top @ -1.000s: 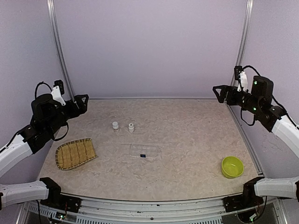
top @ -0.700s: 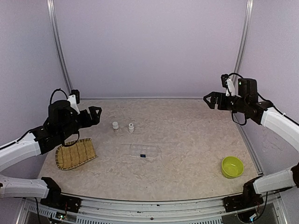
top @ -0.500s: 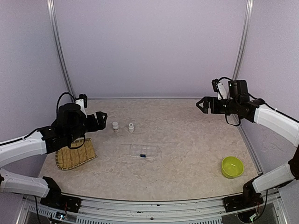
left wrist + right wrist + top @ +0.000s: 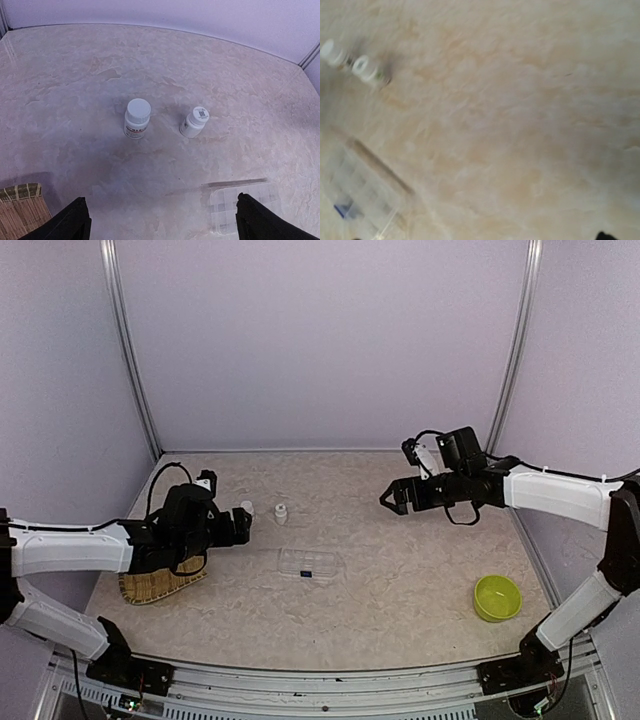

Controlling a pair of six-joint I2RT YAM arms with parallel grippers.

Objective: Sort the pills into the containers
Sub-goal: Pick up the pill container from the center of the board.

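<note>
Left pincer released, jaws wide apart, holding nothing; it hovers above the table near a white bottle, with a second bottle just beside that one, and its arm crosses over the woven tray. Right pincer likewise released and empty, raised over the table's right rear. Clear compartment box lies flat mid-table, between both pincers, one dark blue tab on its near edge. Green bowl sits front right
</note>
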